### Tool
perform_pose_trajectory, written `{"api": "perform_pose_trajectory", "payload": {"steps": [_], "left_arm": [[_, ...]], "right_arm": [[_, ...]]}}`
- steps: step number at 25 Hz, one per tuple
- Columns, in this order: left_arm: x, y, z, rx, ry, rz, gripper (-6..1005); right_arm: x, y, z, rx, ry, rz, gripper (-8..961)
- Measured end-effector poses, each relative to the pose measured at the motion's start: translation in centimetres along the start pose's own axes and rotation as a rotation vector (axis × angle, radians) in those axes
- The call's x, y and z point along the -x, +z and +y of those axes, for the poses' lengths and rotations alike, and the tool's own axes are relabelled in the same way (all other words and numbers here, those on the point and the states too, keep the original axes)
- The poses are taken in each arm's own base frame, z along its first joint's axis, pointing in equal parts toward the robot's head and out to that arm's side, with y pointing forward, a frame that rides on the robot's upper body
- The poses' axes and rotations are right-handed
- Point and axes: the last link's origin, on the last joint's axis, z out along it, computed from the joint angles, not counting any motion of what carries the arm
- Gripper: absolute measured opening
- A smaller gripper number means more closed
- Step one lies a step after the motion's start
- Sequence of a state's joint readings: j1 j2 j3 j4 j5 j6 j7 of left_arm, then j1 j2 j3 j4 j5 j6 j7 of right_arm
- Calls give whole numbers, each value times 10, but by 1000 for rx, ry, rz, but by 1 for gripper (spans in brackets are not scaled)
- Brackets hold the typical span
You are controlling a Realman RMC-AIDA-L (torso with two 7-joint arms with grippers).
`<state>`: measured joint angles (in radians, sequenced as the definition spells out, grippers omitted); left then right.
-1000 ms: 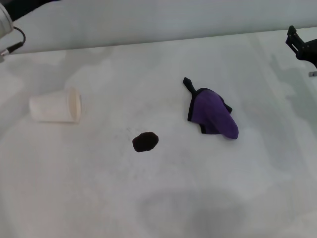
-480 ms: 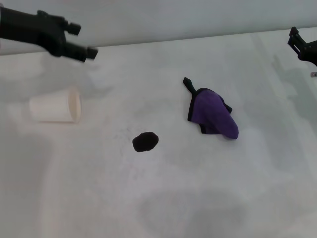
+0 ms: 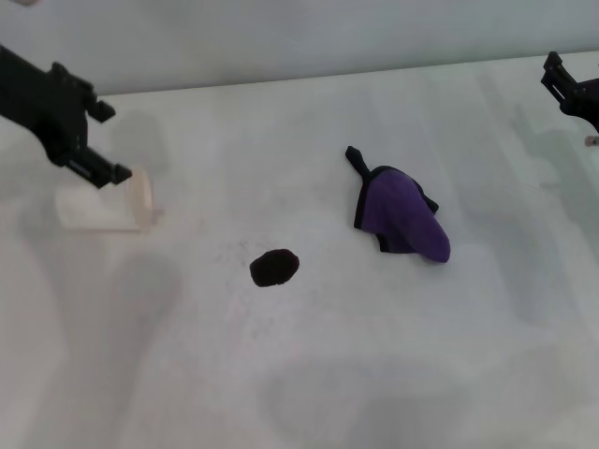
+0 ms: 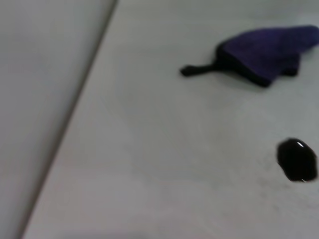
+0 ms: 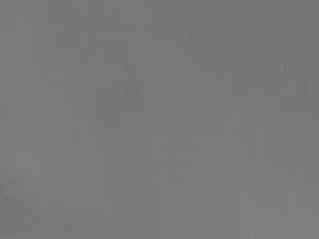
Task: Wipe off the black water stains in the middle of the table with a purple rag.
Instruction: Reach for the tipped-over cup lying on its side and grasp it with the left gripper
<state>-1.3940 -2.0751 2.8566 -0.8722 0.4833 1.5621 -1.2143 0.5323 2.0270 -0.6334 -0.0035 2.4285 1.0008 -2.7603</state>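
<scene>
The purple rag (image 3: 404, 213) lies crumpled on the white table (image 3: 281, 374), right of the middle, its black tail pointing to the far side. The black water stain (image 3: 274, 267) is a small oval blotch to the rag's left, nearer the front. My left gripper (image 3: 120, 142) hangs open and empty at the far left, over the cup, well away from rag and stain. The left wrist view shows the rag (image 4: 264, 52) and the stain (image 4: 297, 159). My right gripper (image 3: 552, 73) is open and empty at the far right edge. The right wrist view shows only plain grey.
A whitish cup (image 3: 103, 208) lies on its side at the left, partly behind my left gripper. The table's far edge (image 3: 281, 82) runs along a grey wall.
My left arm came into view at the upper left, then moved down and to the left, over the cup. Rag, stain and right gripper have not moved.
</scene>
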Motion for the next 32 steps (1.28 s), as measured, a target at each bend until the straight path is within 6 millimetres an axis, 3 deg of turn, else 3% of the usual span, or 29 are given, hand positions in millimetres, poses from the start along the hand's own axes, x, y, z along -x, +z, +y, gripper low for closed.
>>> {"api": "perform_pose_trajectory", "payload": {"steps": [7, 15, 32], "left_arm": [[13, 7, 9, 71, 45, -104, 887], [31, 13, 9, 39, 23, -132, 888], [36, 32, 1, -22, 58, -151, 887]], "right_arm": [[-7, -6, 0, -5, 17, 20, 840], [-15, -11, 3, -2, 36, 43, 841], [-23, -22, 9, 12, 63, 47, 841]]}}
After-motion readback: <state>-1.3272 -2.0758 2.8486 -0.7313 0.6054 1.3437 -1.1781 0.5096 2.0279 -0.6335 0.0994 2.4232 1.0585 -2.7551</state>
